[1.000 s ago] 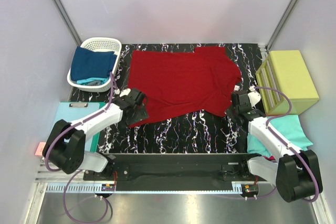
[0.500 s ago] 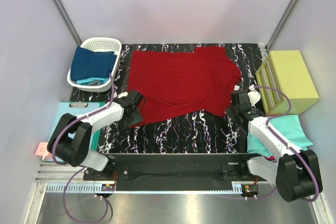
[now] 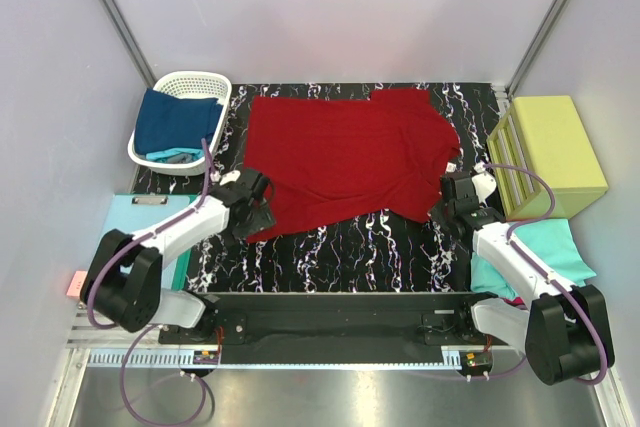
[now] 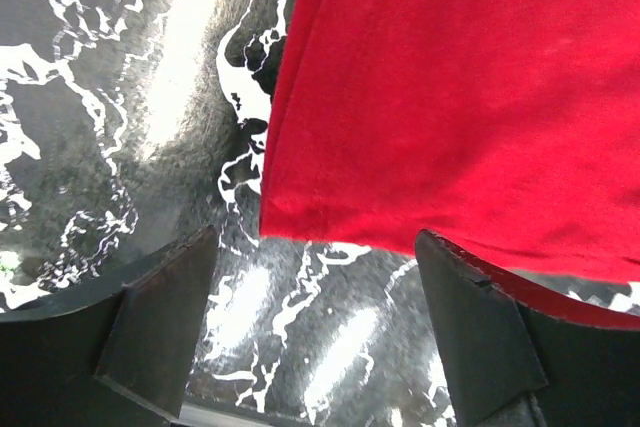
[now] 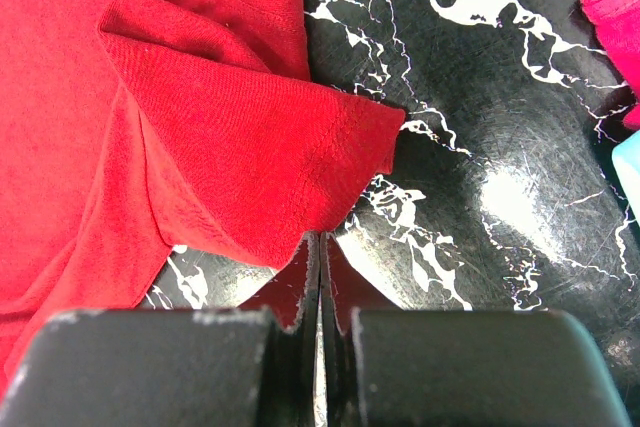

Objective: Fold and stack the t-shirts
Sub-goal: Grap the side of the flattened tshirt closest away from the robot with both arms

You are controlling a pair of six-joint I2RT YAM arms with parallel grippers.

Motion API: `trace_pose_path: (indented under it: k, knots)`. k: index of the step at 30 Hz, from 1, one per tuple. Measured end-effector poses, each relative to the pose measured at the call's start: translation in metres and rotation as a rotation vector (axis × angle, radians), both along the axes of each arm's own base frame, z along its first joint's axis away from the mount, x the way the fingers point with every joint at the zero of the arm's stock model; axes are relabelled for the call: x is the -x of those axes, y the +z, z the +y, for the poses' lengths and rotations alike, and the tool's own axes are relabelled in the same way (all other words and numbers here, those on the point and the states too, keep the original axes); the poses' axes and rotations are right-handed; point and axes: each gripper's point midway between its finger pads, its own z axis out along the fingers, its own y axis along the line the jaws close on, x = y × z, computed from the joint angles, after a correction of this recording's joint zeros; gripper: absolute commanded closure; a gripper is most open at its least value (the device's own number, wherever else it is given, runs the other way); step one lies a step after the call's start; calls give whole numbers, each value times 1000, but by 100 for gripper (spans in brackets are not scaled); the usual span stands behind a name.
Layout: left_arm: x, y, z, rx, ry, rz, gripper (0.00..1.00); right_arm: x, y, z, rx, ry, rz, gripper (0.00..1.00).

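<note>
The dark red t-shirt (image 3: 345, 157) lies spread on the black marbled table (image 3: 350, 247). My left gripper (image 3: 256, 211) is open at the shirt's near-left corner. In the left wrist view that corner (image 4: 275, 217) lies on the table just ahead of the gap between the fingers (image 4: 160, 317), and nothing is held. My right gripper (image 3: 448, 205) is at the shirt's right sleeve. In the right wrist view its jaws are shut, pinching the sleeve's hem (image 5: 300, 217) at the tips. The right gripper (image 5: 320, 247) is low on the table.
A white basket (image 3: 215, 80) at the back left holds a navy blue shirt (image 3: 175, 119). A yellow-green box (image 3: 550, 152) stands at the right. A teal shirt (image 3: 545, 247) lies over a magenta one (image 3: 497, 290) near the right arm. A pale-blue sheet (image 3: 145, 217) lies at the left.
My left gripper has shifted slightly left at the shirt's near-left corner and its arm has changed pose. The right arm and the shirt have not moved.
</note>
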Motion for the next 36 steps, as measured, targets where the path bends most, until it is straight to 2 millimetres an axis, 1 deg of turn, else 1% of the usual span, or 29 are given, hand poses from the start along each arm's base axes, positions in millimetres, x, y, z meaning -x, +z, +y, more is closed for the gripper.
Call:
trace_pose_path:
  k: [3, 4, 7, 9, 12, 16, 22, 32, 36]
  knots:
    - [-5, 11, 2, 2, 1, -41, 34, 0, 0, 0, 0, 0, 1, 100]
    - [-6, 12, 3, 1, 6, -46, 40, 0, -1, 0, 0, 0, 2, 100]
    - [-8, 10, 8, -9, 18, -39, 46, 0, -3, 0, 2, 0, 10, 100]
    - [-9, 6, 11, -14, 25, -31, 46, 0, -4, 0, 2, 0, 12, 100]
    - [-10, 1, 13, -21, 30, -22, 51, 0, -4, 0, 2, 0, 12, 100]
    - [-10, -6, 15, -27, 32, -11, 62, 0, -4, 0, 2, 0, 11, 100]
    - [-12, -14, 20, -37, 38, 5, 68, 0, -4, 0, 3, 0, 14, 100]
    - [-15, -15, 19, -33, 33, -3, 79, 0, -7, 0, 5, 0, 23, 100]
    - [-15, -16, 19, -34, 33, -1, 85, 0, -7, 0, 5, 0, 23, 100]
